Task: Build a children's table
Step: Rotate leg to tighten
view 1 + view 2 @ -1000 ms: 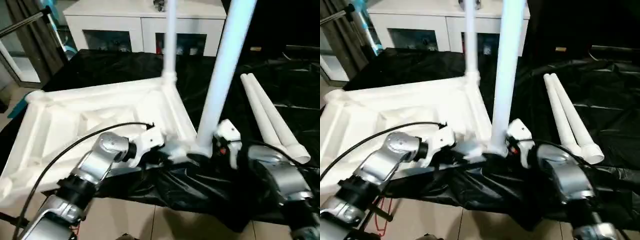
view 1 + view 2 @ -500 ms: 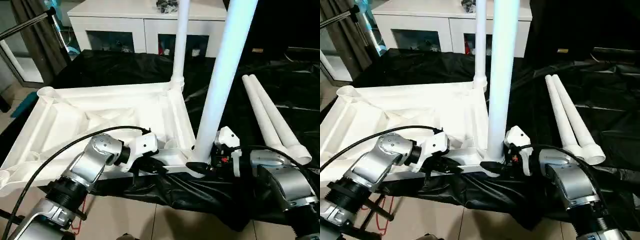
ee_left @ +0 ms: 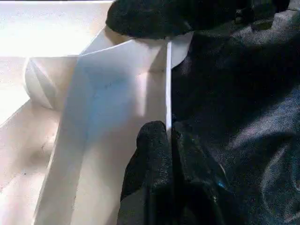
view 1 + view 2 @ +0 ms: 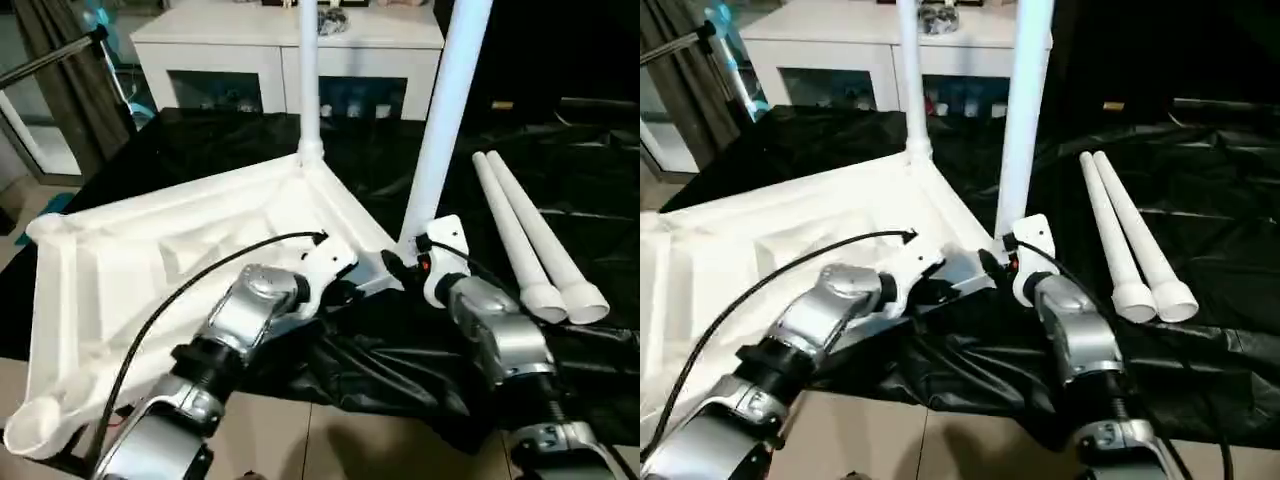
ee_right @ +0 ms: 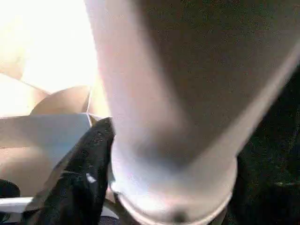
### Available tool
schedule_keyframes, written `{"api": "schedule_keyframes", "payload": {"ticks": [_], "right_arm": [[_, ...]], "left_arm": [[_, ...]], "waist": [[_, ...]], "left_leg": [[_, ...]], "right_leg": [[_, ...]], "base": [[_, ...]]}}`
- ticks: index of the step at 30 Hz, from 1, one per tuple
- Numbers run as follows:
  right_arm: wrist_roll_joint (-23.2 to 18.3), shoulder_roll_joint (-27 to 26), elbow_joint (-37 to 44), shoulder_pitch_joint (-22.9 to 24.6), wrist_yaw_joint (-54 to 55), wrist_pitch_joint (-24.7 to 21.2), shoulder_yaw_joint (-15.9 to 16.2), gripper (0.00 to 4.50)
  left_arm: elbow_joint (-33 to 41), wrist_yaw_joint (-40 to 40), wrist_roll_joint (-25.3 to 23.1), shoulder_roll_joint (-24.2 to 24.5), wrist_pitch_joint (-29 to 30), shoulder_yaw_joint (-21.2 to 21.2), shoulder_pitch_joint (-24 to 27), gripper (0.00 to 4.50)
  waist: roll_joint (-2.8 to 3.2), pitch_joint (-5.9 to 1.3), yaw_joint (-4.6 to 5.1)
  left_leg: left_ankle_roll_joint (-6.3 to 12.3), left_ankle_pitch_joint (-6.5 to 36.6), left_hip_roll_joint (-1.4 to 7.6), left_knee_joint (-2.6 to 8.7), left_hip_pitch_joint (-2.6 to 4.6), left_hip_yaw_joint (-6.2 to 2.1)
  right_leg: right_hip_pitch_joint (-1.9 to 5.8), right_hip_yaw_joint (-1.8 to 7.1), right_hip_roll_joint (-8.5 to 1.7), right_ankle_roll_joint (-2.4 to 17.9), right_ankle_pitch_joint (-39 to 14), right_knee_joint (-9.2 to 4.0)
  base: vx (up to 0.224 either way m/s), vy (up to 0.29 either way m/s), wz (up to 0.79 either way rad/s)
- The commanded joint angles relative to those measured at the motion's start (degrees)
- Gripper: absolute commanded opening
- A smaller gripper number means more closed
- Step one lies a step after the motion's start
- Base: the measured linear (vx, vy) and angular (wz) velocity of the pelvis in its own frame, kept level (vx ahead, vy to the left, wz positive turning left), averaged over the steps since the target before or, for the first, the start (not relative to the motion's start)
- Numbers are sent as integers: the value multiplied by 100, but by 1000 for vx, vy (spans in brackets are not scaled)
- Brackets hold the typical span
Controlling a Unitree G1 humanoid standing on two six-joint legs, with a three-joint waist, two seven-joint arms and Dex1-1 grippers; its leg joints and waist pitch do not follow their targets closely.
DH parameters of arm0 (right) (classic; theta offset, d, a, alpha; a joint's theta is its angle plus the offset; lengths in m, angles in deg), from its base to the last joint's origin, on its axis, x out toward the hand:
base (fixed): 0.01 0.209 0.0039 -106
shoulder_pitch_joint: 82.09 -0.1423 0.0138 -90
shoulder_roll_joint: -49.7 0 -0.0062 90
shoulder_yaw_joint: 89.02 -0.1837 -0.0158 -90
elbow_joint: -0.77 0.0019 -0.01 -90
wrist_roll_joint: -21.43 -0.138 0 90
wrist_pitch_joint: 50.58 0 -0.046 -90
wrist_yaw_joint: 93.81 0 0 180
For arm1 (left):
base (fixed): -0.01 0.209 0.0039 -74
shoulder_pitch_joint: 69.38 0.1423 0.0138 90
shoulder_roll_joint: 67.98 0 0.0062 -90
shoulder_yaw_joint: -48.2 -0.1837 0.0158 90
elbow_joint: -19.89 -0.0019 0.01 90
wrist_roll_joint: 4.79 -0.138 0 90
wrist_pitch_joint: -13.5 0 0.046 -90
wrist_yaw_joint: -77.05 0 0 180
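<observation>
The children's table lies upside down on a black sheet, its white ribbed tabletop towards the left. One white leg stands upright in the far corner socket. A second leg stands in the near right corner. My left gripper is shut on the tabletop's thin near rim, pinching it between both fingertips. My right gripper is closed round the base of the near leg, with one black finger pressed against it. Two loose legs lie side by side on the right.
A white cabinet with glass doors stands behind the work. The black sheet hangs over the near edge onto a tiled floor. A metal stand and curtain are at the far left.
The view has barely shifted. The tabletop has turned against the loose legs: its far leg now stands further left and its near left corner sits lower. Both grippers stay at the near right corner.
</observation>
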State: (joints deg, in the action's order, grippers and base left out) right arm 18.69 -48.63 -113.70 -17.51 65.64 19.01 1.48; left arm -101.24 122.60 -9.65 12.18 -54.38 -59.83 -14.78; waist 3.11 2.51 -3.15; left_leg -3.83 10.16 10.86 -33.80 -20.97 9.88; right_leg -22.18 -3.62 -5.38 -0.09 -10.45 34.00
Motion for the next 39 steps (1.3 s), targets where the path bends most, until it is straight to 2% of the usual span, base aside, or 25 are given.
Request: {"api": "schedule_keyframes", "payload": {"ticks": [1,2,3,4,6,7,13,15,17,18,20,21,23,24,27,28,30,34,38,39], "right_arm": [[-108,-378,-192,111,-425,-128,601,361],[-90,-316,-166,106,-484,-28,615,371],[-90,-316,-166,106,-484,-28,615,379],[-124,-176,-100,84,-775,149,624,379],[-177,-10,26,99,-1152,242,680,379],[-219,106,129,125,-1401,284,741,379],[-482,852,752,377,-2839,191,1004,379],[-551,1098,946,484,-3253,194,1064,379],[-608,1331,1075,566,-3603,181,1110,379],[-627,1409,1122,595,-3716,180,1127,379],[-700,1564,1260,662,-3950,107,1173,379],[-769,1663,1387,718,-4119,42,1208,379],[-792,1690,1428,736,-4179,19,1217,379],[-811,1704,1477,758,-4213,-8,1230,364],[-880,1739,1612,826,-4322,-90,1260,347],[-887,1741,1628,834,-4331,-99,1263,344],[-923,1755,1712,880,-4376,-150,1282,310],[-924,1718,1722,911,-4347,-160,1309,291],[-731,1450,1507,866,-3778,-139,1249,279],[-468,1115,1141,743,-2985,-73,1127,279]], "left_arm": [[196,82,94,-193,-252,-177,-146,0],[255,184,113,-147,-278,-205,-115,0],[255,184,113,-147,-278,-205,-115,0],[392,498,164,1,-390,-280,-23,0],[488,731,195,133,-457,-331,52,0],[534,847,209,203,-477,-347,93,0],[892,1634,389,660,-784,-418,328,0],[1013,1912,446,848,-788,-455,402,0],[1062,2127,450,1029,-821,-484,448,0],[1072,2211,448,1099,-858,-492,466,0],[1115,2406,450,1258,-934,-509,513,0],[1180,2602,487,1372,-967,-509,553,0],[1207,2680,498,1416,-975,-508,566,0],[1239,2751,511,1460,-989,-510,586,0],[1325,2871,549,1575,-983,-522,632,0],[1335,2882,553,1588,-982,-522,639,0],[1389,2941,573,1657,-974,-525,679,0],[1372,2895,557,1654,-953,-513,700,0],[1159,2378,461,1389,-805,-394,608,0],[953,1845,380,1123,-592,-278,475,0]], "waist": [[-51,-294,14],[-30,-297,15],[-41,-304,19],[-27,-303,18],[-28,-324,36],[-29,-325,36],[-37,-396,-9],[-26,-430,-51],[-23,-449,-97],[-26,-416,-89],[-30,-393,-120],[-29,-365,-116],[-27,-361,-125],[-47,-349,-125],[-46,-348,-138],[-55,-349,-142],[-48,-361,-163],[-49,-374,-177],[-39,-356,-160],[-30,-333,-143]], "left_leg": [[14,2057,148,502,55,-84],[11,2070,149,506,50,-88],[19,2057,152,502,50,-81],[20,2044,153,504,46,-85],[64,1878,160,500,-6,-90],[85,1845,166,496,3,-84],[449,987,185,393,-13,-49],[646,609,182,342,-29,-39],[787,427,195,308,-29,-34],[846,473,200,313,-42,-19],[754,801,214,341,-22,-22],[648,1047,222,371,-13,-16],[502,1248,229,390,9,-19],[426,1334,228,406,12,-16],[314,1379,224,416,16,-21],[313,1346,221,415,10,-21],[342,1231,220,401,4,-17],[372,1075,209,385,-5,-16],[318,1196,203,394,1,-12],[231,1320,200,410,-1,-10]], "right_leg": [[148,179,-261,796,-2311,-539],[155,181,-265,824,-2241,-528],[157,187,-267,854,-2147,-524],[162,188,-268,881,-2093,-514],[213,186,-277,961,-1759,-472],[207,188,-271,996,-1659,-468],[273,192,-255,1442,-218,-299],[281,188,-247,1614,398,-219],[270,177,-241,1686,654,-180],[243,173,-237,1707,567,-198],[246,168,-256,1675,28,-238],[228,177,-258,1612,-373,-279],[214,193,-266,1523,-712,-305],[204,199,-261,1480,-872,-324],[196,214,-265,1399,-1021,-328],[201,215,-265,1387,-1002,-327],[193,218,-264,1377,-870,-306],[200,211,-260,1414,-674,-283],[184,213,-257,1400,-830,-309],[171,216,-261,1363,-1055,-328]], "base": [[0,0,0],[0,0,0],[0,0,0],[0,0,0],[0,0,0],[0,0,0],[0,0,0],[0,0,0],[0,0,0],[0,0,0],[0,0,0],[0,0,0],[0,0,0],[0,0,0],[0,0,0],[0,0,0],[0,0,0],[0,0,0],[0,0,0],[0,0,0]]}}
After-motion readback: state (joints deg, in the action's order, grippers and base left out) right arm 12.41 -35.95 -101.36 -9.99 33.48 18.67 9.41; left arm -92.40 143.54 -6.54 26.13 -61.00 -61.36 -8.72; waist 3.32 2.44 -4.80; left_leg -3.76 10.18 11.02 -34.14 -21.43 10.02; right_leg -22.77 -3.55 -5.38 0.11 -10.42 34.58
